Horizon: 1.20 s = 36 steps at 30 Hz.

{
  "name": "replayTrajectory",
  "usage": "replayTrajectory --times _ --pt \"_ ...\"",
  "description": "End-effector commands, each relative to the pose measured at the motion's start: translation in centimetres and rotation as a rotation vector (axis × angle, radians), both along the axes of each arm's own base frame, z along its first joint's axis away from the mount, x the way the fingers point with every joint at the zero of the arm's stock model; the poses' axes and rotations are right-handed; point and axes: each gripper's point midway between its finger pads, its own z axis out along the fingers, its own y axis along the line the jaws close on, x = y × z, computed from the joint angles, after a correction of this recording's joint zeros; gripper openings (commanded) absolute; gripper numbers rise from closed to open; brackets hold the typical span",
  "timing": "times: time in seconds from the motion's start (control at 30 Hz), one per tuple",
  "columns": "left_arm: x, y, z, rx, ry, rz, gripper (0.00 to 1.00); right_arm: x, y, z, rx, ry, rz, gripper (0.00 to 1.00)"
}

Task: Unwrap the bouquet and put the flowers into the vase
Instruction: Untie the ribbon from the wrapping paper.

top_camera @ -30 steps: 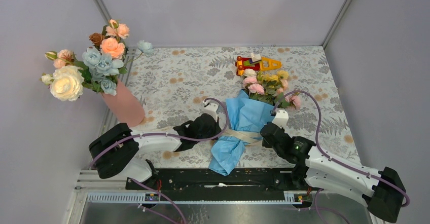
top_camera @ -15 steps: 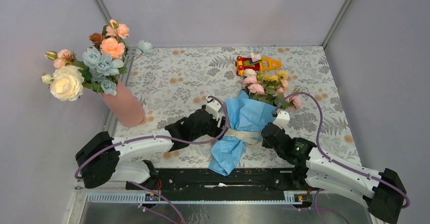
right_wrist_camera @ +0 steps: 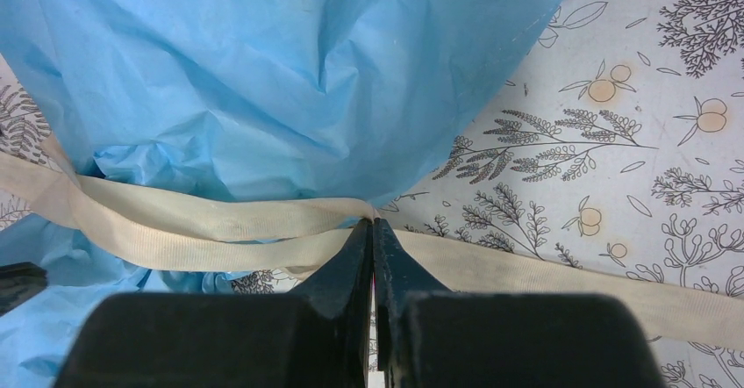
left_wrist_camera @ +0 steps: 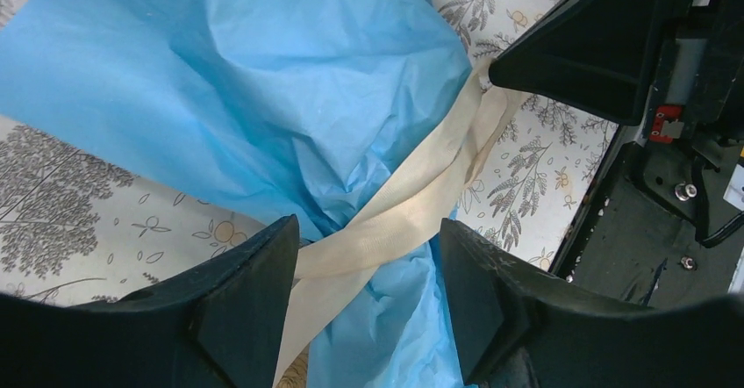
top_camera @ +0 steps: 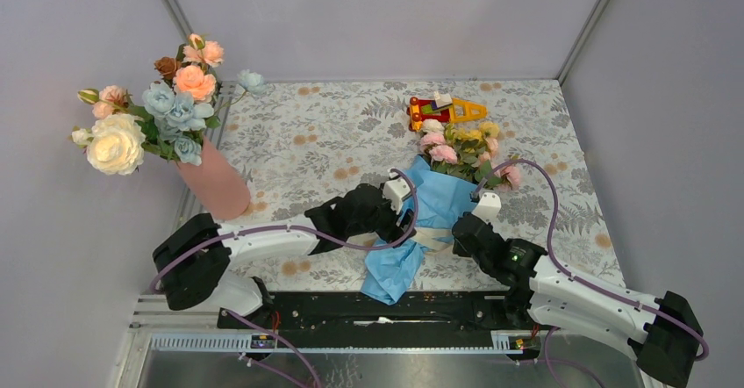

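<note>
Fingers (left_wrist_camera: 250, 305) of the left gripper (left_wrist_camera: 367, 230) are held apart, straddling the cream ribbon (left_wrist_camera: 412, 195) where it crosses the crinkled blue paper (left_wrist_camera: 289, 81); nothing is gripped by them. Fingers of the right gripper (right_wrist_camera: 373, 230) are pinched shut on the same ribbon, at the point where its strands meet beside the paper.

The bouquet (top_camera: 434, 199) is laid by the middle of the near edge of the tabletop (top_camera: 307, 133). The tail of its paper hangs over that edge, and the flowers (top_camera: 461, 147) are pointed toward the far edge, just short of a red-and-yellow toy (top_camera: 443, 109). The vase (top_camera: 215, 186) is stood at the left edge, well apart, and is already filled with larger blooms (top_camera: 158, 116).

If paper is caught along with the ribbon when the left fingers close, it may be torn, or the whole bunch dragged off the near edge. A pull against the right grip might tighten the tie rather than loosen it. The top-heavy vase could be toppled if it is brushed by the left arm.

No brand, label or writing can be read.
</note>
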Motion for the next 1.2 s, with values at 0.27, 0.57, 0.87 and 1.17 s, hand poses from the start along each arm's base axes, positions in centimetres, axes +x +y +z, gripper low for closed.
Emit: replayTrajectory --times 0.27,0.57,0.87,1.17 --pt "0.4 -2.3 0.3 -0.014 -0.019 -0.062 0.64 0.4 0.8 0.4 0.046 -0.01 -0.005 0.0" --pt "0.5 -2.1 -0.7 0.008 -0.003 -0.038 0.48 0.4 0.8 0.4 0.046 -0.011 -0.006 0.0" --pt "0.2 -1.7 -1.2 0.014 0.01 -0.038 0.44 0.5 1.0 0.4 0.046 -0.009 0.001 0.0" --pt "0.1 -1.5 -1.4 0.01 0.014 -0.027 0.19 0.8 1.1 0.6 0.042 -0.016 0.001 0.0"
